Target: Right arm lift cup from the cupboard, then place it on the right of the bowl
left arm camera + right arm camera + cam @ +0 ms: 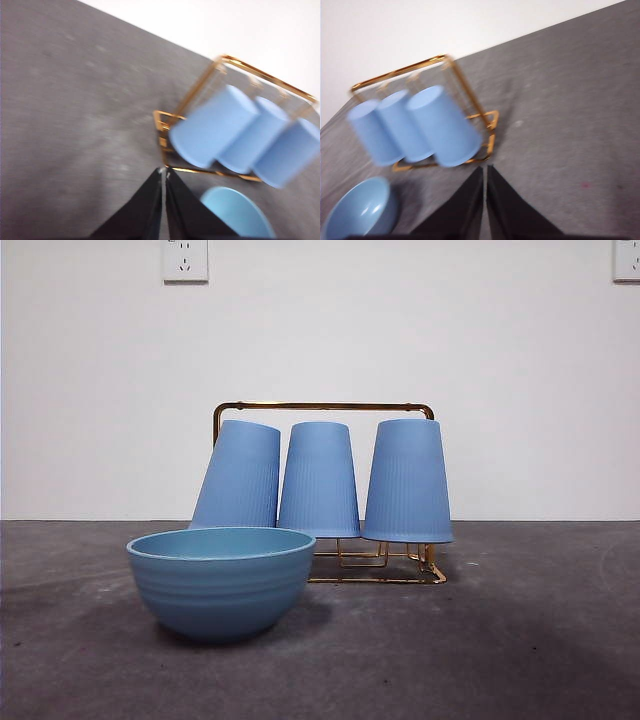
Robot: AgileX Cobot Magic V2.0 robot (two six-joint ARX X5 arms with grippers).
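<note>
Three blue ribbed cups stand upside down on the gold wire cupboard (pixel 325 407): a tilted left cup (pixel 240 475), a middle cup (pixel 319 480) and a right cup (pixel 407 482). The blue-teal bowl (pixel 221 580) sits in front of them, toward the left. Neither arm shows in the front view. In the right wrist view my right gripper (pixel 484 170) is shut and empty, hanging above the table short of the nearest cup (pixel 442 125) and the cupboard (pixel 485 117). My left gripper (pixel 164 172) is shut too, near the cupboard's other end (pixel 165 120), with the bowl (pixel 237 215) beside it.
A dark grey table (pixel 520 640) runs back to a white wall with two power sockets (pixel 185 259). Bare table surface lies to the right of the bowl and in front of the cupboard.
</note>
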